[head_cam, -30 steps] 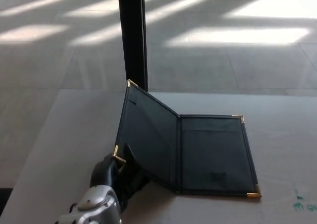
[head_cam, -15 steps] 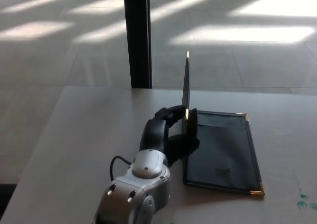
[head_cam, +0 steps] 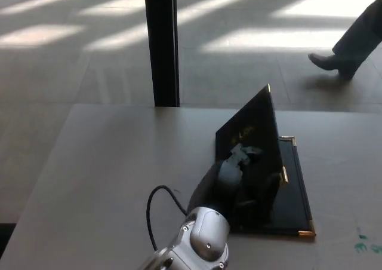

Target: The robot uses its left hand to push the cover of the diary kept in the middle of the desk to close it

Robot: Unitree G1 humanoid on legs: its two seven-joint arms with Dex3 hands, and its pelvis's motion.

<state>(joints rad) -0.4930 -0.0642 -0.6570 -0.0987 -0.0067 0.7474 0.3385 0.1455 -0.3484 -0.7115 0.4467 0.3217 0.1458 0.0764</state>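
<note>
The diary (head_cam: 262, 162) lies on the worktop (head_cam: 107, 162), its glossy black cover (head_cam: 250, 144) tilted past upright over the lower half. The left hand (head_cam: 224, 174) presses against the cover's outer face. Beyond the worktop stand a dark post (head_cam: 161, 43) and a person's leg (head_cam: 352, 37).

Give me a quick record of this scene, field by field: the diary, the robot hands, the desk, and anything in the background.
diary: dark diary with gold corners, lying mid-desk
cover: cover tilted over the lower half, not yet shut
left robot hand: left robot hand against the cover's outer face; finger state unclear
right robot hand: not in view
desk: pale desk
background: black post; a person's leg and shoe on the sunlit floor
</note>
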